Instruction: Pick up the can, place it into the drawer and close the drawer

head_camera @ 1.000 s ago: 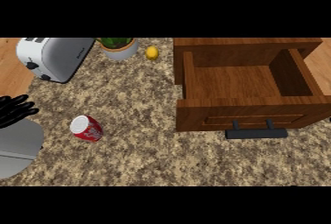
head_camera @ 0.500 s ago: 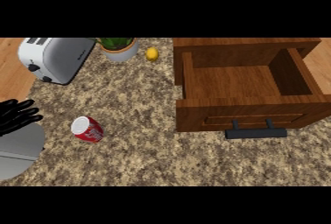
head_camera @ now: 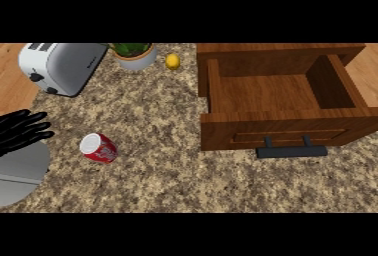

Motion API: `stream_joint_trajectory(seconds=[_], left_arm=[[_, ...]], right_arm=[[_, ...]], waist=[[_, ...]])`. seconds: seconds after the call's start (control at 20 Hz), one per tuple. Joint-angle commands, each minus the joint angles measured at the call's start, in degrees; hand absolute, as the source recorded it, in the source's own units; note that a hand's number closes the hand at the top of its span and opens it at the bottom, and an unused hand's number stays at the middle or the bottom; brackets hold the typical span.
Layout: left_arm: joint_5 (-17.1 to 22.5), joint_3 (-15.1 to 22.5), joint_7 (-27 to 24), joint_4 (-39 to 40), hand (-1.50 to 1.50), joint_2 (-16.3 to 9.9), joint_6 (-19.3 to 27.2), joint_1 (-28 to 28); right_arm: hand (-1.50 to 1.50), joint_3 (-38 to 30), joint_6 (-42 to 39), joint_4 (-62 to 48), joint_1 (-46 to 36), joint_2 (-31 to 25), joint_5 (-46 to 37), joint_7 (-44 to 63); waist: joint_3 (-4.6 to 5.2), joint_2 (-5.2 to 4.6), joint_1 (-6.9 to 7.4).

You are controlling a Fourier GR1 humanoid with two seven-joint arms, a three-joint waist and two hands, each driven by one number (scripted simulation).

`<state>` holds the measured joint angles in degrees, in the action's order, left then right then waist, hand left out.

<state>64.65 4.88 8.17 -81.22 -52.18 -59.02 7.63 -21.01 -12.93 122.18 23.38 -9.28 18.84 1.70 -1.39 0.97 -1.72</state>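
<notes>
At the left edge of the head view, the left hand point(head_camera: 22, 131) sits over the counter point(head_camera: 162, 170) on its grey forearm point(head_camera: 21, 172), black fingers point(head_camera: 29, 120) straight and a bit spread, holding nothing. Just to its right, not touching it, is the can point(head_camera: 99, 148), red with a white end, standing upright on the speckled stone. Over on the right is the drawer point(head_camera: 284, 105), pulled open, wooden, with a dark handle point(head_camera: 291, 151) sticking out of its front. The can is well apart from it. Further back there's a toaster point(head_camera: 60, 66) at the left, then a plant pot point(head_camera: 134, 54), and a lemon point(head_camera: 172, 61) just beside the drawer's far corner.
</notes>
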Motion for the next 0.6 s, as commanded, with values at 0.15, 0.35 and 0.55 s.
stream_joint_trajectory(seconds=[0.15,0.35,0.55], left_arm=[[1.68,1.82,5.06,12.44,-1.5,2.14,0.06,9.06],[-8.73,0.43,3.57,12.99,-1.5,10.31,2.01,8.79],[-18.88,-3.42,-0.06,21.59,-1.5,15.32,-3.94,12.13]], right_arm=[[-1.5,-4.54,-3.35,-1.05,1.51,-1.46,3.9,-0.46],[-1.5,-7.21,-4.53,1.12,3.13,-1.35,5.92,1.56],[-1.5,-7.96,-5.81,0.43,2.61,-0.14,5.96,1.48]], waist=[[1.4,-1.14,0.24],[1.41,-0.97,0.82],[1.44,-1.05,0.82]])
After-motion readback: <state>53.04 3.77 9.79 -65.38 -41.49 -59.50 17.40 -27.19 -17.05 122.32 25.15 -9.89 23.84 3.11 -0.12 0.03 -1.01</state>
